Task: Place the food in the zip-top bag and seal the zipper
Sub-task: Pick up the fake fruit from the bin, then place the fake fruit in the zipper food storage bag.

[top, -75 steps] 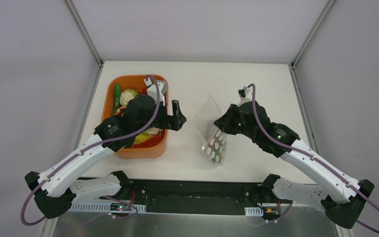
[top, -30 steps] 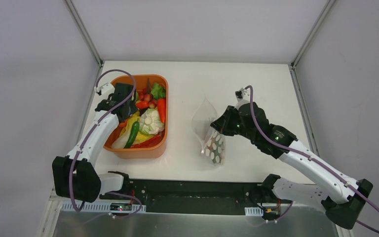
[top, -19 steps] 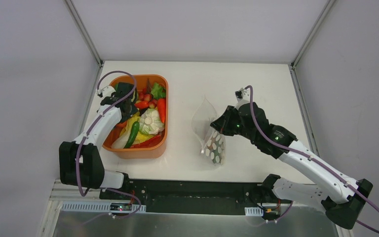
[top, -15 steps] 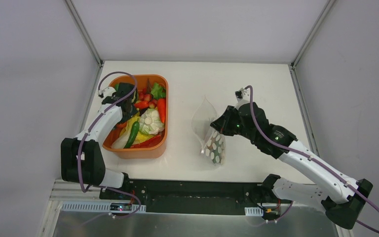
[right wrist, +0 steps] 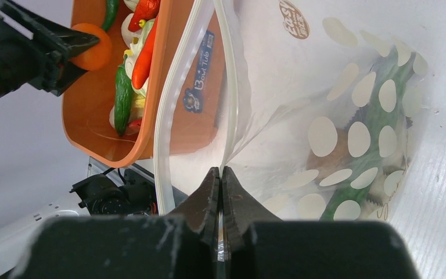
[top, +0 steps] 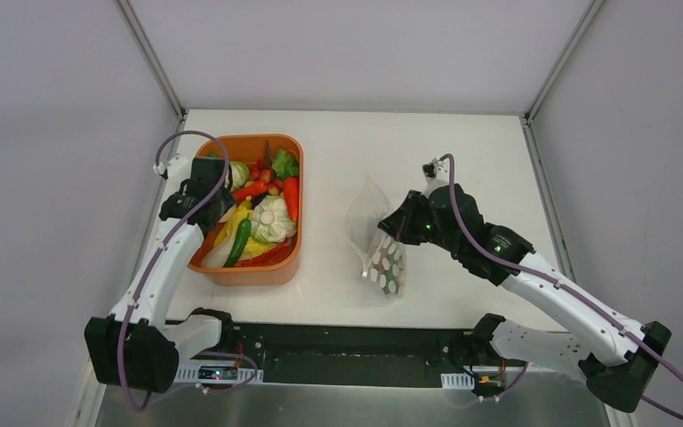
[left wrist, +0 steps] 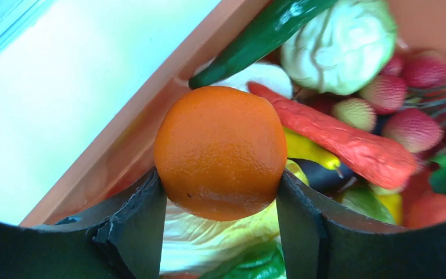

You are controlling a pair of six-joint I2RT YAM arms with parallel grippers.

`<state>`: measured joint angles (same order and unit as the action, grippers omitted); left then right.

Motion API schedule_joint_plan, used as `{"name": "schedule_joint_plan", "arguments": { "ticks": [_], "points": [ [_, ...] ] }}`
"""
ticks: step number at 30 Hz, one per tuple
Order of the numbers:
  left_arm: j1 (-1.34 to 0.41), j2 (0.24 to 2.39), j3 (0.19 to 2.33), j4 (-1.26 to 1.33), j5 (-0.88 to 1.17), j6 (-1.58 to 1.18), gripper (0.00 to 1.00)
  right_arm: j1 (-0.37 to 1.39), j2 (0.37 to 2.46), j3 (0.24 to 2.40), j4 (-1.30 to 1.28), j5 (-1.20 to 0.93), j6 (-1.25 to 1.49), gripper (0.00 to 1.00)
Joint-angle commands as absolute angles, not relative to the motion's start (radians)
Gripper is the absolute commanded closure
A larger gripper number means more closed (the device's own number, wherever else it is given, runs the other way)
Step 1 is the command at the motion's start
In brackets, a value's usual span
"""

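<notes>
While the orange ball (left wrist: 220, 152) sits between my left fingers, I note its look: round, evenly orange, with a dimpled skin and a small dull scuff low on the near side. The left gripper (left wrist: 219, 181) is clamped on it, one black pad against each flank. My left arm reaches forward along the table's left side with the wrist bent over the orange tub (top: 258, 274). The ball hangs just inside the tub's left wall, above the other food. Beneath and beyond it lie a green pepper (left wrist: 267, 35), a pale cabbage head (left wrist: 340, 46), a long red chilli (left wrist: 348, 145), pinkish lychee-like fruits (left wrist: 412, 129) and a yellow piece (left wrist: 308, 148). The zip-top bag (right wrist: 337, 116) is clear film with rows of white dots and lies on the white table (top: 462, 151), to the right of the tub and apart from it. Through the dots I see a green piece and a brownish piece at its closed end. My right arm stretches in from the right, wrist angled down to the bag. The right gripper (right wrist: 220, 174) is pressed together, pinching one layer of film near the mouth and holding it raised. The zipper (right wrist: 164, 139) is unsealed, its strip curving away from the pinched layer so that the mouth gapes toward the tub. The ball is well apart from the bag, with the tub's width between them.
</notes>
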<state>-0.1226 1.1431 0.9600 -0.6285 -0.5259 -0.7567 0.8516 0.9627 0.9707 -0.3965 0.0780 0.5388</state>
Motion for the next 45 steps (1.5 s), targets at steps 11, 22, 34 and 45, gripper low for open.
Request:
{"name": "schedule_joint_plan", "arguments": {
  "ticks": [11,22,34,45],
  "points": [
    [-0.159,0.838,0.976,-0.405,0.127,-0.656,0.77,0.856,0.978,0.977,-0.340,0.051,0.552,0.98],
    [-0.579,0.972,1.090,-0.126,0.348,-0.634,0.73,0.855,0.983,0.977,-0.339,0.043,0.561,0.99],
    [-0.754,1.182,1.187,-0.193,0.375,-0.489,0.69,0.855,0.961,0.970,-0.341,0.065,0.563,0.99],
    [-0.772,1.265,1.250,-0.362,0.335,-0.387,0.57,0.854,0.931,0.960,-0.331,0.099,0.569,0.99]
  ]
}}
